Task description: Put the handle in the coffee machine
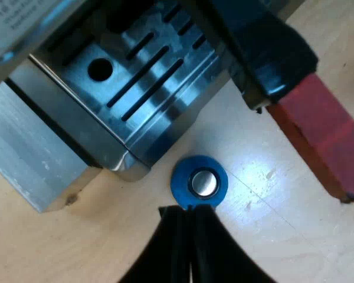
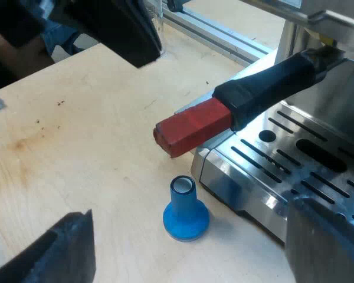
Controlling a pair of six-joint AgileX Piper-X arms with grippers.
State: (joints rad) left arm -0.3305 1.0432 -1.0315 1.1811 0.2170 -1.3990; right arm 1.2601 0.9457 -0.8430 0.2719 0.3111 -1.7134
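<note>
Blue tamper [image 1: 199,183] [image 2: 184,211] stands upright on the pale wooden table [image 1: 271,236] [image 2: 94,130], broad foot down, silvery cap up. It sits just beside the corner of the espresso machine [image 1: 76,112] [image 2: 318,35], close to the edge of the slotted metal drip tray [image 1: 141,65] [image 2: 307,159] but apart from it.

Handle [image 1: 295,88] [image 2: 248,100]: dark shaft, red end. It juts out from the machine's front and runs above the drip tray, and the red end hangs past the tray's corner over bare table, above and near the tamper. The metal end reaches up under the machine's head. Cannot tell whether it is seated and locked there. Neither claw touches it.

Left claw [image 1: 186,212]: the two black fingers [image 1: 171,253] are pressed together with only a thin seam between them, gripping nothing. The tips hang right at the tamper's rim as seen from above. Cannot tell whether they touch it.

Right claw [image 2: 189,215]: fingers [image 2: 53,253] spread wide, nothing between them but table. The tamper stands in the gap well ahead of them, and the red end of the handle is beyond that.

Aluminium rail [image 1: 29,159] [image 2: 218,35] lies on the table alongside the machine's base.
</note>
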